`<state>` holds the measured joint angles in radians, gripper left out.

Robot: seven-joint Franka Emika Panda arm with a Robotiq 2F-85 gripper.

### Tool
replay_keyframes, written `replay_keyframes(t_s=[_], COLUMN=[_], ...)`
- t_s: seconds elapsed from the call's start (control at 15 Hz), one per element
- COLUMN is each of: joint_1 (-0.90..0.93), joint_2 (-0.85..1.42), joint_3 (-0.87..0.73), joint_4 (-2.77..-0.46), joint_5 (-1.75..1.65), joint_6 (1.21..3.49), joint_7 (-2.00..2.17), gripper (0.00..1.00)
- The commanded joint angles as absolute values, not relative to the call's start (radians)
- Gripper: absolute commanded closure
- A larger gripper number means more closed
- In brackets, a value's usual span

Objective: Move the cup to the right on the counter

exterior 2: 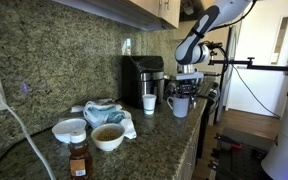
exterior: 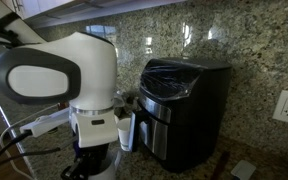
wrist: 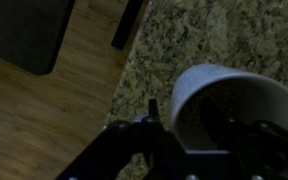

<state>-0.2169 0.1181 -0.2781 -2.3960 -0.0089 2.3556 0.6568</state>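
Wrist view — hand (wrist: 209, 128) open, fingers astride the wall of the cup (wrist: 224, 82) — counter (wrist: 174, 40) below.

The cup (wrist: 229, 100) is a plain pale blue cylindrical mug, upright with its open mouth facing up and its inside in shadow. It stands on the brown-and-tan speckled polished granite surface (wrist: 174, 40), close to the front edge. In an exterior view the cup (exterior 2: 179, 107) stands near the far end of the surface (exterior 2: 154, 130). Its handle can be made out there, on the left side.

The cup (wrist: 234, 85) is plain pale blue, the surface (wrist: 174, 35) speckled brown and tan, the appliance (exterior: 184, 115) black.
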Motion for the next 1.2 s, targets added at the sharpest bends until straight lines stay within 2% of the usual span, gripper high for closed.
replay_keyframes(t_s=[0.0,0.13,0.27,1.13], joint_1=[-0.211,-0.209,-0.204,-0.189], joint_2=[0.105,0.102,0.098,0.034], joint_3=[-0.278,-0.278,-0.278,-0.262], joint_4=[-2.416,-2.416,-2.409,-2.275], joint_5=[-0.007,-0.01,-0.029,-0.238], joint_6=[2.371,2.369,2.355,2.115], joint_7=[0.682,0.685,0.692,0.749], gripper=[0.19,0.06,0.01,0.0])
